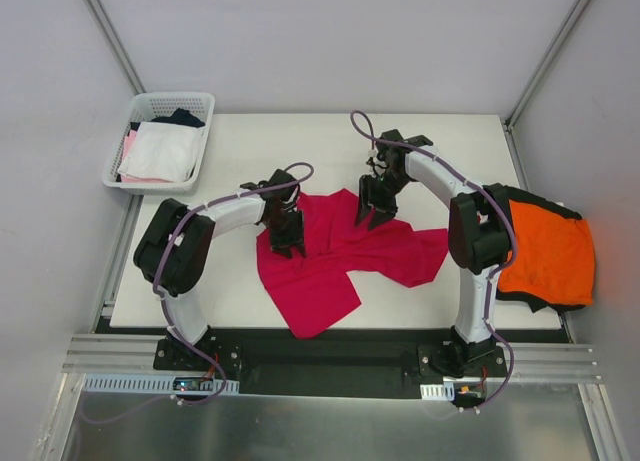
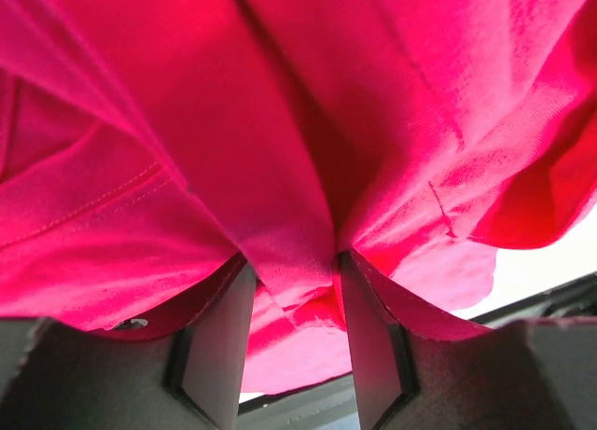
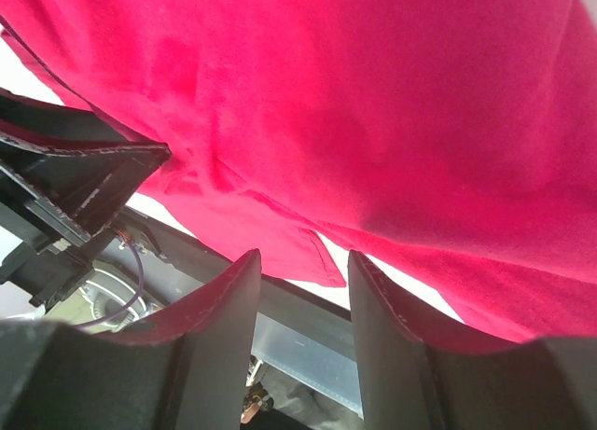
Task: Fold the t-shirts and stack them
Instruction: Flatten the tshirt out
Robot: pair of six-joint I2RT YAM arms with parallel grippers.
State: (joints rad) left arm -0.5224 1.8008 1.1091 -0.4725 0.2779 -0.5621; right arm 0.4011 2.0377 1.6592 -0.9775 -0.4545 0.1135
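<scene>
Crimson t-shirt (image 1: 330, 266) rumpled, at centre, orange t-shirt (image 1: 548, 251) atop black t-shirt (image 1: 512, 194), far right

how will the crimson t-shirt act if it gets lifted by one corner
Probably floppy: the crimson t-shirt lies crumpled and creased on the table, and a fold of it bunches between the fingers of the left gripper. It is likely light and would sag. A push would probably wrinkle it rather than slide it whole.

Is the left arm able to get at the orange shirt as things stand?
Probably not: the orange t-shirt lies far to the right, beyond the right arm, and the left gripper is closing on the crimson t-shirt.
</scene>
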